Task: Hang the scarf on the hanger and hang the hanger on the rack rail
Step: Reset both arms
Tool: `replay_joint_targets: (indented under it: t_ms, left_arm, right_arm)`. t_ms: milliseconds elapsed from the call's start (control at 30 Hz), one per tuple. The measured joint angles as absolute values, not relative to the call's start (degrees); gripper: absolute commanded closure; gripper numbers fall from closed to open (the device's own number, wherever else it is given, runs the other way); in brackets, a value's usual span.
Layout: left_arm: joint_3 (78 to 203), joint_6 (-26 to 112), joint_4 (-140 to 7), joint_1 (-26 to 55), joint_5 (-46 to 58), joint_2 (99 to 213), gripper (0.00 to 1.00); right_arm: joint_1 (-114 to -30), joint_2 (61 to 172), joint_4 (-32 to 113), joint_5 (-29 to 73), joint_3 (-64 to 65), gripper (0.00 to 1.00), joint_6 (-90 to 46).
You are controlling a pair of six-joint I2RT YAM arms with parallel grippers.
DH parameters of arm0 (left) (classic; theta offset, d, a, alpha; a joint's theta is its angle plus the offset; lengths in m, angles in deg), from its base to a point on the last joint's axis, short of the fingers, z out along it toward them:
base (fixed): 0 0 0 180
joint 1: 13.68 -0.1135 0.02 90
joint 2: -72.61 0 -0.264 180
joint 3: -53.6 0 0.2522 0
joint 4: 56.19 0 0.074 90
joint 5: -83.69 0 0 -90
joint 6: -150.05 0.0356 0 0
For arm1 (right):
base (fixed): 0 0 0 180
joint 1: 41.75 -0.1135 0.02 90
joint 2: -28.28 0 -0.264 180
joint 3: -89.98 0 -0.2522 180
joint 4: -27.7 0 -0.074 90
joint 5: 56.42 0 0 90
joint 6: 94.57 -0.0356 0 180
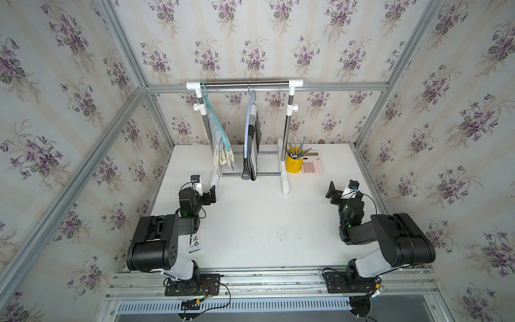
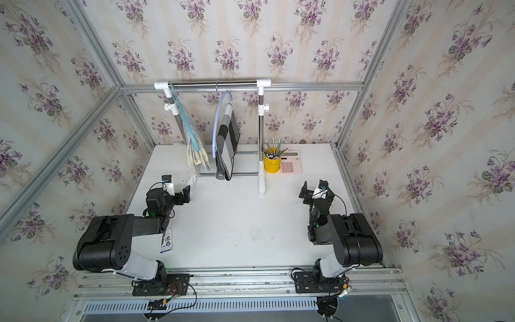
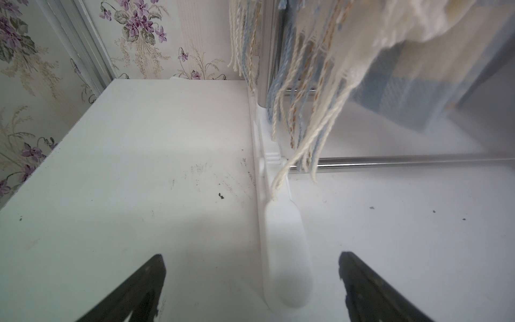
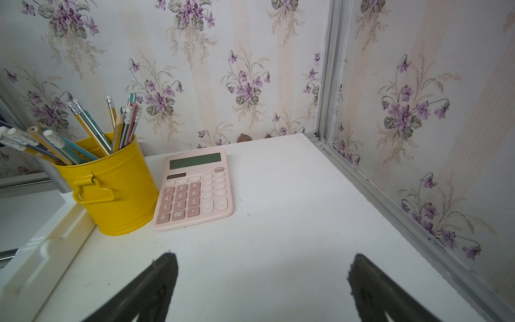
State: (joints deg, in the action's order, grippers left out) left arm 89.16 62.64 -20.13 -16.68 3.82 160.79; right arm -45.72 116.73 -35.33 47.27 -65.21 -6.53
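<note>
Top views: cream scarf (image 1: 223,152) is hanging folded over teal hanger (image 1: 216,122) at left end of rack (image 1: 245,83), upper centre; grey scarf (image 1: 255,147) is hanging on pale-blue hanger (image 1: 246,131) mid-rail; no scarf is lying loose on table (image 1: 250,223); left gripper (image 1: 211,196) is sitting mid-left near rack's foot, right gripper (image 1: 332,191) mid-right; both wide, both empty. Judging: hanging looks done; at most arms need parking. Can't tell which scarf is the task's.

Left wrist: jaws are standing wide at bottom edge w/ nothing between; cream fringe is dangling upper right over white foot (image 3: 284,251); hanger is cut off above frame.

Right wrist: jaws wide, empty; pencil cup (image 4: 117,192) and calculator (image 4: 195,189) are sitting left of centre; no scarf showing.
</note>
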Motion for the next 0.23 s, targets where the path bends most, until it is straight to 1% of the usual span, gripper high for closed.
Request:
replay_joint_targets:
  t_ms: [233]
  left_arm:
    - [89.16, 62.72, -20.13, -16.68, 3.82, 160.79, 0.02]
  right_arm:
    - [-45.72, 116.88, -34.70, 46.55, -64.49, 0.00, -6.48]
